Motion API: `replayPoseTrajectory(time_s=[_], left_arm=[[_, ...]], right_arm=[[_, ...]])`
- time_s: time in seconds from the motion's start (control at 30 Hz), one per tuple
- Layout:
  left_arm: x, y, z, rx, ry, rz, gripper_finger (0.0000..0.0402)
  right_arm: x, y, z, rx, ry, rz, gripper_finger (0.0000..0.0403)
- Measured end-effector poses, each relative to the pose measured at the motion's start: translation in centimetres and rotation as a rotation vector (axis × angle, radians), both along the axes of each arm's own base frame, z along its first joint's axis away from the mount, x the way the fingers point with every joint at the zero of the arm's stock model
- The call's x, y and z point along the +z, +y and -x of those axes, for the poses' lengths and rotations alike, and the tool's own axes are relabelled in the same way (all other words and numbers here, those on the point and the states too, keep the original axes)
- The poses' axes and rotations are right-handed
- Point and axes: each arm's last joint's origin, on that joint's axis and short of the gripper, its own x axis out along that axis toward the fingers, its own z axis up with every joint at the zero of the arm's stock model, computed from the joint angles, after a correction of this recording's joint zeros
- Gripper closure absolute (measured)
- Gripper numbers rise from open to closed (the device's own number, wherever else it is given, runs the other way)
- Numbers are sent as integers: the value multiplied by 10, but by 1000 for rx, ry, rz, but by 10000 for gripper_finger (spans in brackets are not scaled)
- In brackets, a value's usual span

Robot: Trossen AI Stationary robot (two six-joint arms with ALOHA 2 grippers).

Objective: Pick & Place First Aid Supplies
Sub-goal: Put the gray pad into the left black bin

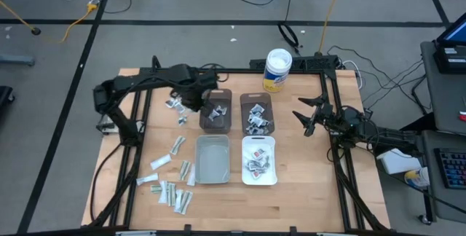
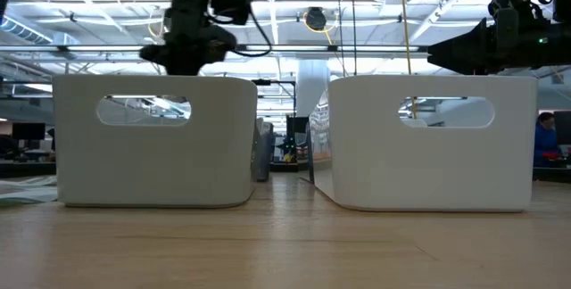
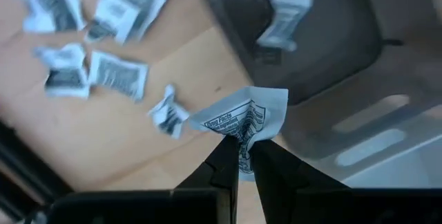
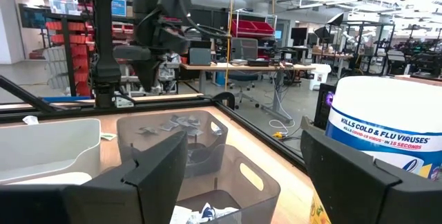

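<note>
Small white packets with grey print lie loose on the wood left of the bins: a cluster (image 1: 175,106), a few (image 1: 178,147) and a group of strips (image 1: 172,192). In the left wrist view some of them (image 3: 90,72) show on the table. More packets lie in the two dark bins (image 1: 215,112) (image 1: 256,113) and in the white bin (image 1: 259,162). My left gripper (image 1: 198,99) (image 3: 242,144) hangs over the left rim of the left dark bin, shut on one packet. My right gripper (image 1: 306,116) (image 4: 242,175) waits open right of the bins. My left gripper pinches one white printed packet (image 3: 243,122) between its two fingertips, coming from above and pointing down. The fingers are on the packet's crumpled middle, and its edges fan out past them. It is lifted clear of the table, by the dark bin's rim (image 3: 228,16).
A grey bin (image 1: 212,159) stands in front of the left dark bin. A white round tub with a yellow label (image 1: 277,70) (image 4: 387,137) stands at the far edge. Black frame rails (image 1: 131,156) (image 1: 342,170) run along both sides. Bare wood lies between the bins and my right gripper.
</note>
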Motion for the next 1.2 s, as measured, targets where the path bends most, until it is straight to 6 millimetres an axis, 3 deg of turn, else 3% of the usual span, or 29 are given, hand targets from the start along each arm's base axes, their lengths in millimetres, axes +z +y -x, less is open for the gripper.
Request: replayPoseTrajectory(time_s=[0.2,0.37,0.77,1.2], left_arm=[[5,10,-29,-61,-47,19,362],[10,13,-39,-65,-80,14,362],[-44,5,-68,-103,-64,60,362],[-96,9,-81,-139,9,57,362]], right_arm=[[0,0,0,0,0,0,126],[0,0,0,0,0,0,124],[0,0,0,0,0,0,124],[0,0,0,0,1,0,125]])
